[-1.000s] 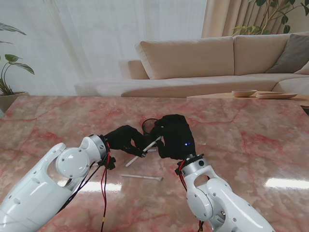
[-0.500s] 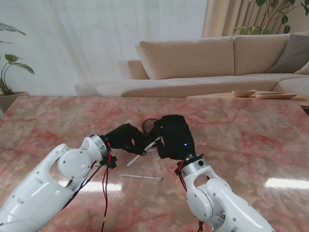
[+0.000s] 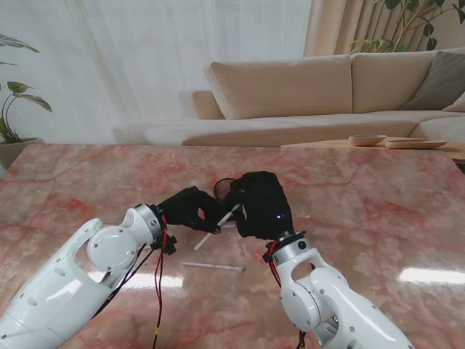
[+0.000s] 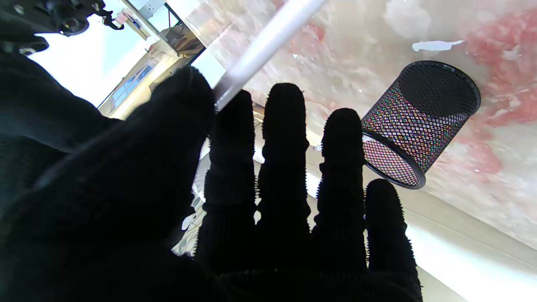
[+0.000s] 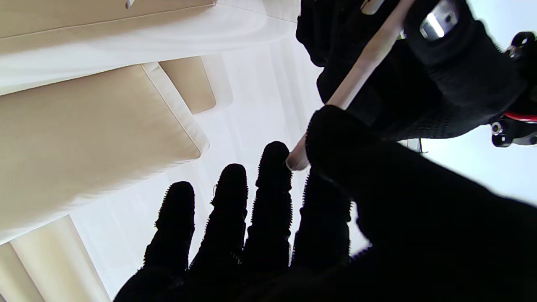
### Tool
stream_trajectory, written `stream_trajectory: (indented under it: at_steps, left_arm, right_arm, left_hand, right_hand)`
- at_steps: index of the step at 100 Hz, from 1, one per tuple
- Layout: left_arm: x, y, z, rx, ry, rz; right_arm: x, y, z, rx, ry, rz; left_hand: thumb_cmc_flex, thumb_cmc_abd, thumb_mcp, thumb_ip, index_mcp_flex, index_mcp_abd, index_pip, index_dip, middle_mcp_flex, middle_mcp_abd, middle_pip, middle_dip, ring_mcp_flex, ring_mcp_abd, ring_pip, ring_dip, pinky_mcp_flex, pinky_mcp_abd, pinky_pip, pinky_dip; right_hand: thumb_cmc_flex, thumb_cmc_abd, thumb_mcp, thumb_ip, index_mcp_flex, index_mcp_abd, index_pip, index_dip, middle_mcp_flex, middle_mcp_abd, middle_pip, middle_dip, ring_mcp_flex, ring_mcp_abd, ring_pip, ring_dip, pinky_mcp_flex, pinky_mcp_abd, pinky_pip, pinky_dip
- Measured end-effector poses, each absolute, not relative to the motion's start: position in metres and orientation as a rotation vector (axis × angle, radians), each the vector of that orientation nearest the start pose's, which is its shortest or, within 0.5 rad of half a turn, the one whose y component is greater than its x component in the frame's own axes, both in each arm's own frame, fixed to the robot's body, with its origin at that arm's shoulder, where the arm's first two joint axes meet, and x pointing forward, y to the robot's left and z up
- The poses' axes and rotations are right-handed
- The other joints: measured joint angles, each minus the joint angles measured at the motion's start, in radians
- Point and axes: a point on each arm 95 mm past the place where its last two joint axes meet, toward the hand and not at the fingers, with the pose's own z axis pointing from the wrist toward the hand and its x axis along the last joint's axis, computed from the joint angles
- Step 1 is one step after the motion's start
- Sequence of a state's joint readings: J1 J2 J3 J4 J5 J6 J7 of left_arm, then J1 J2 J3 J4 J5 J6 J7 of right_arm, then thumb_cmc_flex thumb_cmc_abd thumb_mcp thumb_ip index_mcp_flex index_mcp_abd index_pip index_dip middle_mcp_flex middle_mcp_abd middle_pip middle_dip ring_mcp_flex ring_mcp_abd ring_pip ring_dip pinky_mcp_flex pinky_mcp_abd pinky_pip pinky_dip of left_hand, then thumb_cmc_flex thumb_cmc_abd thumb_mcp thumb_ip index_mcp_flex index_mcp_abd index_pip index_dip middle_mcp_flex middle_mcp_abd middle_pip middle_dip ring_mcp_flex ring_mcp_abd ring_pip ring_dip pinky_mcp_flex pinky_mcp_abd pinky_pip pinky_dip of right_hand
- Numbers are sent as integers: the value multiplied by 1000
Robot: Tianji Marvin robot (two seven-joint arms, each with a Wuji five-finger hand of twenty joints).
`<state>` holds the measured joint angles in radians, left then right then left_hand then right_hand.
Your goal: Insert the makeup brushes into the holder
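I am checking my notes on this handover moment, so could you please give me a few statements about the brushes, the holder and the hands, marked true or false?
1. Both the left hand and the right hand grip the same white brush. True.
2. The black mesh holder already has brushes standing in it. False: its visible opening looks empty.
3. A second brush lies flat on the marble table, nearer to me than the hands. True.
4. The holder lies on its side. False: it stands upright.
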<state>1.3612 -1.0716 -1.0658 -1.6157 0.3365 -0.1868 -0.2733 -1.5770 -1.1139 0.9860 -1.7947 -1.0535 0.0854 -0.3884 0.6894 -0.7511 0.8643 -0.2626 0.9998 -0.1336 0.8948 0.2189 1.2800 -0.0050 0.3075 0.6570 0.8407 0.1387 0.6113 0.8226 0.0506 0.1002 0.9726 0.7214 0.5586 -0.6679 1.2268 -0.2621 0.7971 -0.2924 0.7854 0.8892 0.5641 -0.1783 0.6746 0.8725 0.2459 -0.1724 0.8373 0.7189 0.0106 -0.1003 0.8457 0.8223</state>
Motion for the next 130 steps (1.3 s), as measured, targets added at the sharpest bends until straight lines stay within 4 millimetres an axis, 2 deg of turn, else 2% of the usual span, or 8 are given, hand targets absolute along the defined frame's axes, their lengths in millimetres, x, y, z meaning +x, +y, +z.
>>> stream_trajectory:
  at_steps: [9,15,24,37,40,55,78,130]
  left_arm:
    - [422,-68,-275,-1551,1660,-2078]
    - [422,-68,-275,-1562,1648,-2086]
    - [422,-68,-276,-1570,1634,-2092]
    - [423,-68,-278,-1580,1611,-2108]
    - [423,-68,-278,-1582,1605,-2112]
    - [424,-67,-279,-1605,1569,-2133]
    - [427,-66,-280,-1634,1519,-2157]
    - [437,-67,-282,-1689,1379,-2210]
  right_arm:
    - [352,100,-261,860,1217,1859]
    - [352,100,-261,855,1218,1857]
    - [352,100,-261,848,1222,1855]
    - [352,100,-261,841,1229,1850]
    - [352,100,-261,840,1230,1849]
    - [353,98,-259,824,1240,1831]
    - [353,95,-256,816,1245,1809]
    - [353,84,-251,825,1259,1763]
  left_hand:
    - [0,0,0,1,-1,0,0,19,0,0,0,12,0,0,0,5,-10,0,0,0]
    - [0,20,0,1,-23,0,0,33,0,0,0,13,0,0,0,5,-10,-1,0,0]
    - [0,20,0,1,-26,0,0,51,0,0,0,27,-4,0,0,7,-11,-1,-1,0]
    - [0,20,0,1,-27,0,0,63,0,0,0,34,-4,0,0,10,-19,-1,-2,0]
    - [0,20,0,1,-27,0,-1,63,0,0,0,37,-4,0,0,10,-22,-1,-2,0]
    - [0,20,0,1,-27,0,-3,73,0,0,0,38,-4,0,0,11,-22,-1,-13,0]
    - [0,20,0,1,-28,0,-14,73,0,0,-9,38,-4,0,0,11,-23,-1,-13,0]
    - [1,21,0,1,-38,-16,-13,74,0,0,-22,51,-5,0,0,12,-24,-1,-27,0]
  right_hand:
    - [0,12,-8,10,-27,1,21,-57,-3,0,-3,-37,0,0,-9,0,0,0,-11,0]
    - [-16,27,-15,13,-61,4,28,-141,-17,0,-22,-61,-1,0,-12,0,-2,0,-15,-7]
    - [-31,33,-18,33,-108,54,-3,-222,-44,3,-33,-81,-2,1,-17,0,-11,0,-27,-8]
    - [-138,96,-32,158,-121,143,-248,-231,-101,10,-65,-127,-28,10,-35,0,-22,1,-52,-8]
    - [-146,101,-32,169,-138,158,-280,-228,-118,12,-86,-140,-32,10,-36,0,-29,1,-62,-8]
    - [-172,103,-44,171,-246,224,-416,-260,-218,33,-146,-210,-80,10,-64,0,-50,1,-91,-8]
    - [-208,136,-177,171,-322,269,-502,-302,-296,46,-195,-286,-91,12,-133,-38,-60,1,-116,-8]
    - [-223,161,-478,171,-358,283,-523,-326,-310,57,-218,-334,-89,21,-172,-53,-61,1,-129,-9]
